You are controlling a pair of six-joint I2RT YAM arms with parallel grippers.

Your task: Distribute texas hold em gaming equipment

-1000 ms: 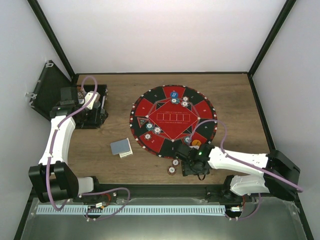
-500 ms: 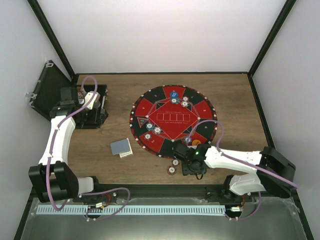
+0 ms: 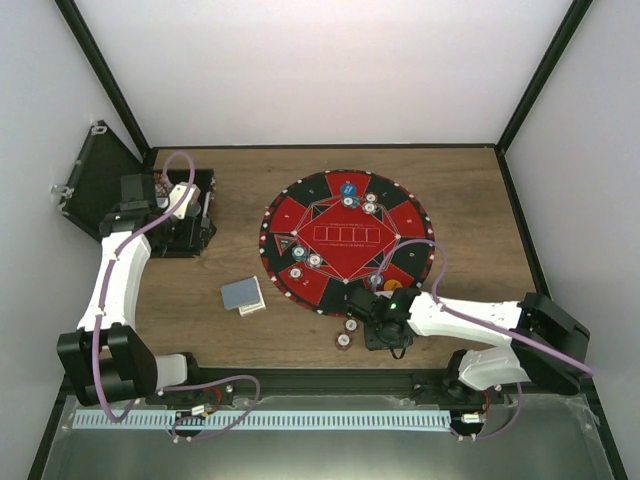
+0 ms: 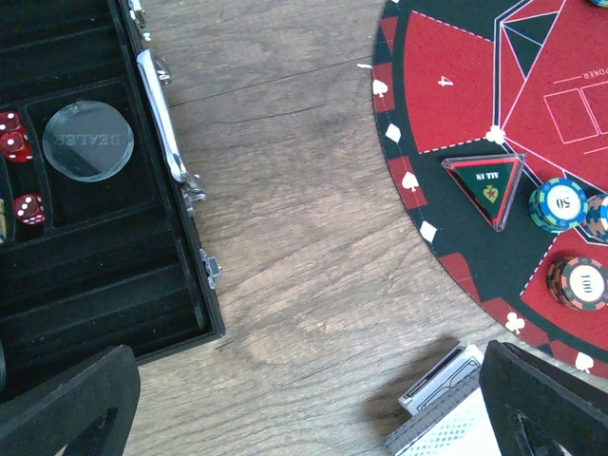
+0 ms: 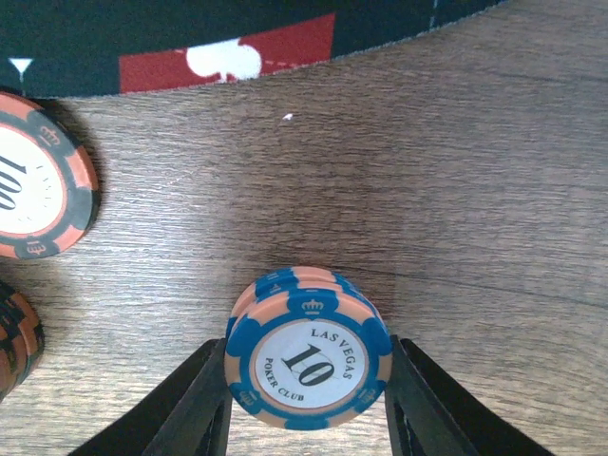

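Observation:
A short stack of blue-and-peach "10" poker chips [image 5: 309, 366] rests on the wood just off the mat's near edge. My right gripper [image 5: 309, 399] is shut on it, one black finger pressed to each side. In the top view that gripper [image 3: 385, 335] is low beside two loose chips [image 3: 347, 332]. A grey-and-orange "100" chip [image 5: 33, 195] lies to the left in the right wrist view. The grey-blue card deck [image 3: 243, 294] lies left of the mat. My left gripper [image 4: 313, 389] hangs open over bare wood, next to the case.
The round red-and-black mat [image 3: 325, 215] carries several chips, a blue button [image 3: 347, 187] and an "ALL IN" triangle [image 4: 486, 185]. The open black case [image 4: 85, 285] at the left holds a clear dealer disc [image 4: 87, 141] and red dice [image 4: 11, 142]. A card box [image 4: 446, 370] lies by the deck.
The right gripper's fingers have closed in onto the blue-and-peach chip stack, and that arm has shifted slightly left. The left arm has not moved.

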